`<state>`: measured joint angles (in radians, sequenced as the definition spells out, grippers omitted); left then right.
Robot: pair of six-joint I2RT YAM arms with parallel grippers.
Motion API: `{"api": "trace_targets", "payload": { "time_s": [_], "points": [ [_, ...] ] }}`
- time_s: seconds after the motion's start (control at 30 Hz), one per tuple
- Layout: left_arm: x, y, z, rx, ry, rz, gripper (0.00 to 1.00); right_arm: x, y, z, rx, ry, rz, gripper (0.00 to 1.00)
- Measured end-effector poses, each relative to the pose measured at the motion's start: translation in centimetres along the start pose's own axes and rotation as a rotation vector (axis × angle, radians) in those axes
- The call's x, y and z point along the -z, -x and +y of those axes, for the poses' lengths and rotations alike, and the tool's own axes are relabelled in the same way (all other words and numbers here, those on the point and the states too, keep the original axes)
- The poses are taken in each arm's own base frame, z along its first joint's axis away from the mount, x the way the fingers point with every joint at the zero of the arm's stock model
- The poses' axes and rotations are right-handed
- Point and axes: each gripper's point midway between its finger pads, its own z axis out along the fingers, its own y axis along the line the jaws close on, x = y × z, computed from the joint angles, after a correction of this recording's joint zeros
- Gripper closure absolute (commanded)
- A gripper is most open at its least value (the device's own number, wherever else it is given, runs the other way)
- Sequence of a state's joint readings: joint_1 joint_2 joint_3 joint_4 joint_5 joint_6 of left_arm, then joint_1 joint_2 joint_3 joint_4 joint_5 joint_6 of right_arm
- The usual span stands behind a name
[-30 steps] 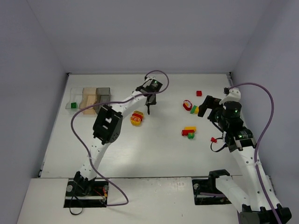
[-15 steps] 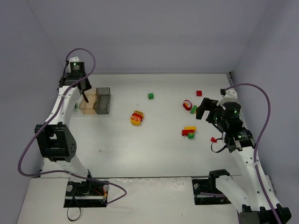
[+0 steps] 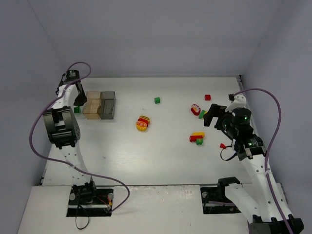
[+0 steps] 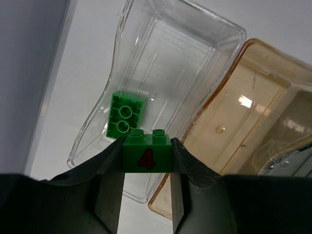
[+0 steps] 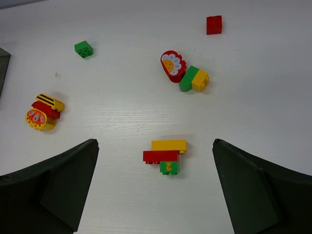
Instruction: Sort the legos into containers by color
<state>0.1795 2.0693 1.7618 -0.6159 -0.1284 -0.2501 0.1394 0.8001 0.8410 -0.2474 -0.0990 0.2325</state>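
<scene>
My left gripper [image 4: 147, 146] is shut on a green lego marked with a red 4 [image 4: 147, 157] and holds it above the near rim of the clear container [image 4: 195, 44]. A second green lego [image 4: 126, 116] lies inside that box. The tan container [image 4: 253, 97] and the dark grey one [image 3: 107, 105] adjoin it. In the top view the left gripper [image 3: 79, 101] is at the far left. My right gripper [image 5: 154, 145] is open wide above a yellow-red-green lego clump [image 5: 165, 157], not touching it.
A loose green lego [image 3: 157, 100], a red lego [image 3: 207, 97], a red flower piece with green and yellow bricks [image 3: 197, 110] and a yellow-red clump [image 3: 143, 123] lie on the white table. Grey walls close in at left, right and back.
The left arm swung from the table's middle to the containers at far left, carrying the green lego, and now hangs over the clear box. The right arm has barely moved.
</scene>
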Motion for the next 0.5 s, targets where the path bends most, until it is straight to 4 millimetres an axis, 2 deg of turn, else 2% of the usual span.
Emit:
{"api": "trace_targets", "payload": {
  "time_s": [0.2, 0.27, 0.3, 0.4, 0.43, 0.5],
  "points": [
    [-0.2, 1.3, 0.1, 0.002, 0.001, -0.016, 0.7, 0.3, 0.2, 0.1, 0.002, 0.007, -0.01, 0.0],
    [-0.2, 1.8, 0.3, 0.008, 0.001, -0.026, 0.62, 0.2, 0.0, 0.1, 0.002, 0.007, -0.007, 0.0],
    [-0.3, 1.9, 0.4, 0.01, 0.002, -0.027, 0.57, 0.2, 0.0, 0.1, 0.002, 0.007, -0.006, 0.0],
    [-0.6, 1.8, 0.6, 0.013, 0.002, -0.021, 0.52, 0.2, -0.2, 0.1, 0.002, 0.008, 0.0, 0.0],
    [-0.6, 1.7, 0.6, 0.014, 0.002, -0.018, 0.47, 0.2, -0.2, 0.1, 0.002, 0.008, 0.001, 0.0],
    [-0.6, 1.7, 0.7, 0.015, 0.001, -0.016, 0.46, 0.1, -0.3, 0.1, 0.003, 0.01, 0.004, 0.0]
  ]
}}
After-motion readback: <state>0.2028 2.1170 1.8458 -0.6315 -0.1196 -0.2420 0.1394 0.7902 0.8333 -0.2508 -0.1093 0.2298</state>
